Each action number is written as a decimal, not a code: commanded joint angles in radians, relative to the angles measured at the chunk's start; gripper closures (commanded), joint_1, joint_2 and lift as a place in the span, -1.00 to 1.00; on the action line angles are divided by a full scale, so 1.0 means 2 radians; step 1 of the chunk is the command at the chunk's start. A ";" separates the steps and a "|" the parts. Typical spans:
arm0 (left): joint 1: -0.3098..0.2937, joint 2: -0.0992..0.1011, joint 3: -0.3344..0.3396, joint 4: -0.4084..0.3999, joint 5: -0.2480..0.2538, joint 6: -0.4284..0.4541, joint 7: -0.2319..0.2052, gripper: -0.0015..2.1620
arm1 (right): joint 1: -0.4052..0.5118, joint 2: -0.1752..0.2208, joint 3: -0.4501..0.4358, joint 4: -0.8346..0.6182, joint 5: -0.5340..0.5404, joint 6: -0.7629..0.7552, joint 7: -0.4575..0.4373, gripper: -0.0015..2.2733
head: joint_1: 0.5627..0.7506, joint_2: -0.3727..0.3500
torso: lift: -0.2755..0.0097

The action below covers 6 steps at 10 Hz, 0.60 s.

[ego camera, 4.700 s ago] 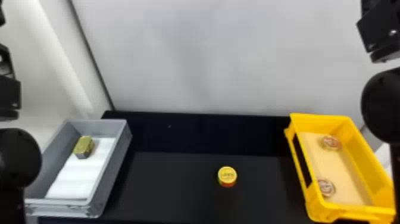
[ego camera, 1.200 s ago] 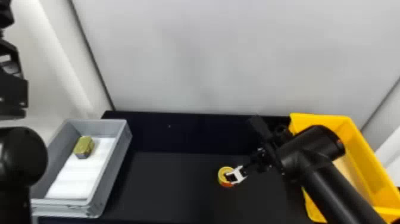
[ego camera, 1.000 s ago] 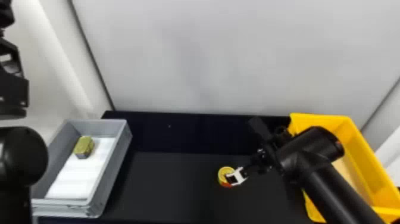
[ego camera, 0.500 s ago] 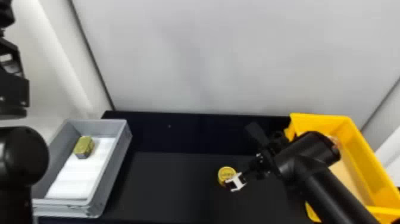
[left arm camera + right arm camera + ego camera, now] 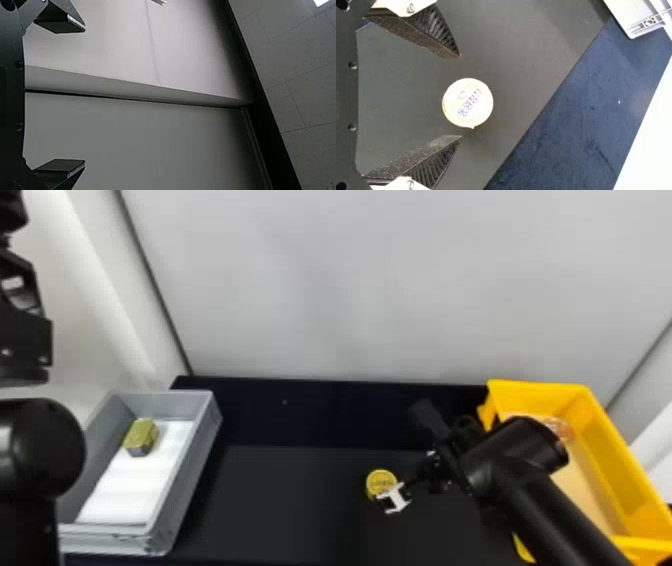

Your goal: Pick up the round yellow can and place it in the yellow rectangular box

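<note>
In the head view, the round yellow can (image 5: 381,482) stands upright on the black tabletop (image 5: 280,500), in front of the pale wall (image 5: 350,290). The robot's right gripper (image 5: 395,496) is right at it, and the right wrist view shows its two dark, ribbed fingers spread wide, with the can's lid between and slightly past their tips, nearer one than the other; whether either touches it, I can't tell from here. The right arm (image 5: 540,500) reaches across part of the yellow rectangular box (image 5: 617,450), a plastic one over on the right with a pale bottom and a round, reddish item (image 5: 561,429) inside. Well apart on the left, a grey rectangular plastic bin (image 5: 192,470) holds a gold-topped block (image 5: 141,436) on a white liner (image 5: 135,485). The left arm (image 5: 40,445) is parked at the left edge, its left gripper (image 5: 84,95) wide and empty.
</note>
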State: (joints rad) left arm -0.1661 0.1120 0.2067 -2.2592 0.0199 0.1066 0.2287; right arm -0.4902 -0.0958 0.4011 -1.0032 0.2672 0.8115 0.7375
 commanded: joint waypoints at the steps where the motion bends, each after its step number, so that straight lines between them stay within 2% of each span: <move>1: 0.000 0.000 -0.001 0.001 0.000 -0.002 0.000 -0.92 | -0.004 0.001 -0.001 0.016 -0.005 -0.010 -0.004 -0.96 | 0.39 0.18 | 0.91; 6: -0.001 0.001 -0.001 0.001 0.000 -0.004 0.000 -0.92 | -0.011 0.012 0.001 0.044 -0.017 -0.034 -0.023 -0.98 | 0.39 0.18 | 0.91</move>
State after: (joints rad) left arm -0.1672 0.1135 0.2041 -2.2570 0.0199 0.1008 0.2287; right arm -0.5104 -0.0779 0.4020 -0.9246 0.2380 0.7536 0.6957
